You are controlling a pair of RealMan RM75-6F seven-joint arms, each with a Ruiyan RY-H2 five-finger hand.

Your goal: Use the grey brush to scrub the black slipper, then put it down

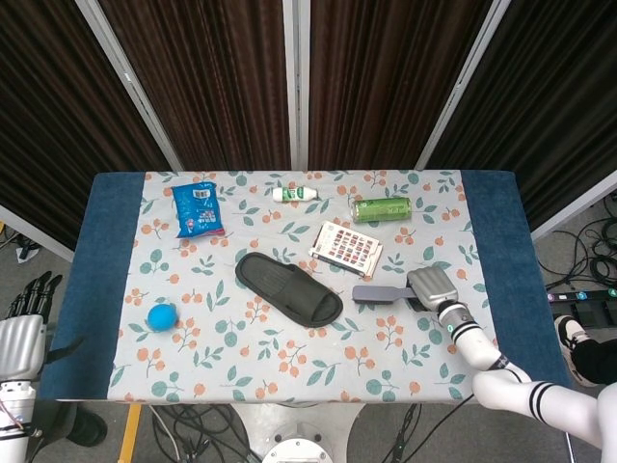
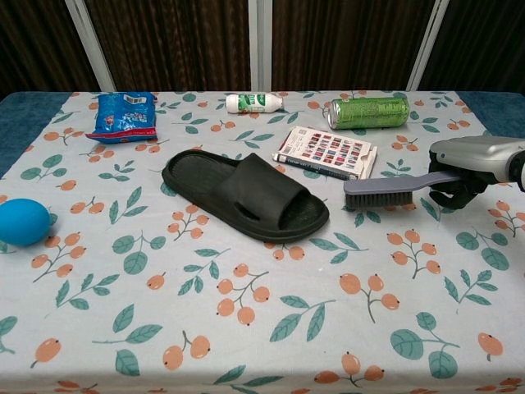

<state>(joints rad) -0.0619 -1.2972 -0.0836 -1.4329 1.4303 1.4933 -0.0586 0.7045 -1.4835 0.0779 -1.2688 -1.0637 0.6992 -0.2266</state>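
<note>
Fingers [image 2: 454, 194] of the right hand [image 2: 474, 167] curl around the handle of the grey brush [image 2: 387, 190], holding it on the floral tablecloth [image 2: 246, 312], right of the black slipper [image 2: 244, 194]; left hand [image 1: 21, 333] hangs beside the table, fingers straight, holding nothing

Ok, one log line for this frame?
phase: brush gripped | right hand: holds brush on table | slipper: untouched | left hand: idle
</note>
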